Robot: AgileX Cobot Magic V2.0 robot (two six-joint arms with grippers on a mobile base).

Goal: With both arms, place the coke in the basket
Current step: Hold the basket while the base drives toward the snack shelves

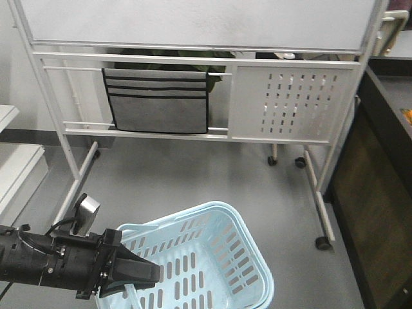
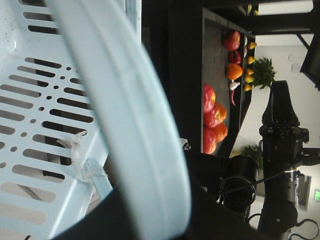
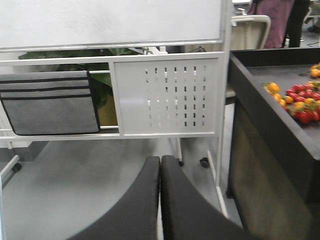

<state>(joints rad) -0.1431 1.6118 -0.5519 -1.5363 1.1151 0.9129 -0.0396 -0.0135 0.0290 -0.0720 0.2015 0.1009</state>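
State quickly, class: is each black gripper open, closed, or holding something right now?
Left black gripper: closed on the handle of the light blue slotted plastic basket.
Right black gripper: closed, holding nothing.

Legible markings: none.
No text, brand, number or label can be read in any view. The whiteboard (image 1: 193, 22) face and the basket (image 1: 215, 207) show no readable writing. A small green sign (image 2: 315, 195) at the right edge of the left wrist view is too blurred to read.
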